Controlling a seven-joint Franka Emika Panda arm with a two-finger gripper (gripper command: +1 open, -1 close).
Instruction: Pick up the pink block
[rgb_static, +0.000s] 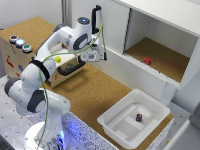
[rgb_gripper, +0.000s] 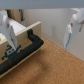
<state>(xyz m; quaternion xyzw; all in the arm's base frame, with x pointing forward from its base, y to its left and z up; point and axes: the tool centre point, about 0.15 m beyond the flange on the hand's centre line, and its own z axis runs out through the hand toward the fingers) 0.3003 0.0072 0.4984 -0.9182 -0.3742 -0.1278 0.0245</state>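
Observation:
The pink block (rgb_static: 147, 60) is a tiny reddish cube lying on the cork floor of the open white shelf compartment (rgb_static: 186, 60) at the exterior view's right. My gripper (rgb_static: 104, 53) hovers above the cork table, well off to the exterior view's left of the block and outside the compartment. In the wrist view the gripper (rgb_gripper: 38, 44) is open, its fingers (rgb_gripper: 71, 31) wide apart with nothing between them. The pink block does not show in the wrist view.
A wooden box (rgb_static: 17, 60) with a black handle (rgb_static: 70, 68), coloured buttons (rgb_static: 20, 43) and a small yellow piece (rgb_static: 58, 59) stands beside the arm; the handle also shows in the wrist view (rgb_gripper: 31, 49). A white tray (rgb_static: 112, 120) holds a dark purple cube (rgb_static: 139, 117).

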